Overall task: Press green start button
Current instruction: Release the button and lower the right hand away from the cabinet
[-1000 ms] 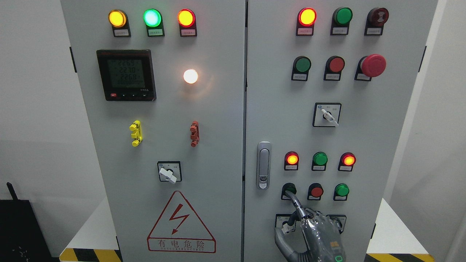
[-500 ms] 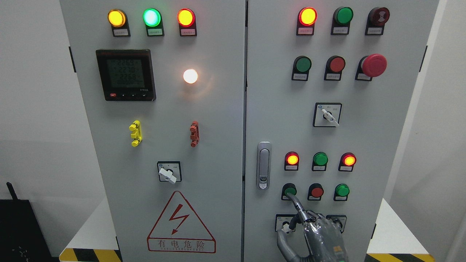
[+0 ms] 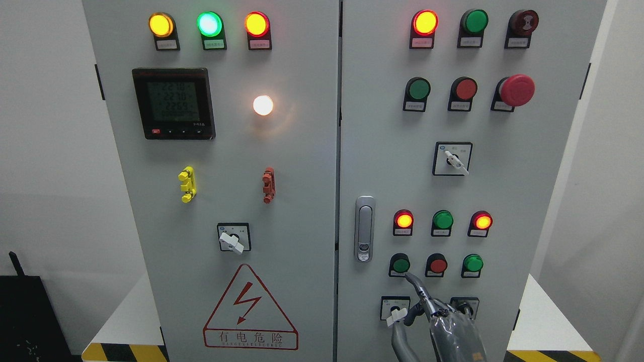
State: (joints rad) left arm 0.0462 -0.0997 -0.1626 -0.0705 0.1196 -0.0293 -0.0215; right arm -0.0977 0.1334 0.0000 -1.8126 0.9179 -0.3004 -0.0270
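The green button (image 3: pixel 401 264) sits at the left of the lowest button row on the right cabinet door (image 3: pixel 503 201). It is dark, not lit. My right hand (image 3: pixel 436 314) comes up from the bottom edge below it. Its index finger (image 3: pixel 415 282) is stretched out and the other fingers are curled, holding nothing. The fingertip is just below and right of the green button, a little apart from it. The left hand is out of view.
A red button (image 3: pixel 437 265) and a second green button (image 3: pixel 473 263) lie to the right in the same row. Two rotary switches (image 3: pixel 395 307) sit beside the hand. A door handle (image 3: pixel 364 229) is to the left. Red, green, red lamps (image 3: pixel 443 220) are above.
The index fingertip was on the green button's lower edge. It has since drawn back and down, and the whole hand has sunk lower in the picture.
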